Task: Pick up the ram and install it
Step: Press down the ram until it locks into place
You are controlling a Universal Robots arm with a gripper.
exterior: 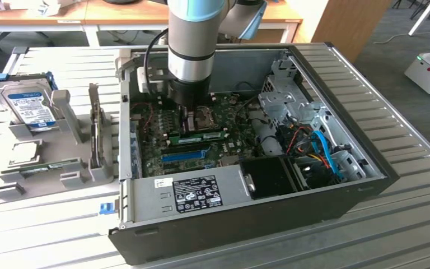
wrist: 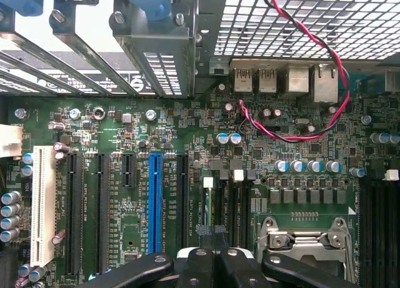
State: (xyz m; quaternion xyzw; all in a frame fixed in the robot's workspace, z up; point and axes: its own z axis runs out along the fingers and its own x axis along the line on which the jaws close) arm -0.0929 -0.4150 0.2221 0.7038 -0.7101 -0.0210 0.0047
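Ram (exterior: pixel 201 136), thin green stick (dark chips) on motherboard (wrist: pixel 187 175), fingers (wrist: pixel 215 263) closed above it.

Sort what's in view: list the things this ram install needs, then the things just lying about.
In the job: ram, standing in a memory slot below the gripper; gripper, shut; black memory slots.

Lying about: hard drive in the grey holder; upright expansion card; blue slot; second green stick outside the case.
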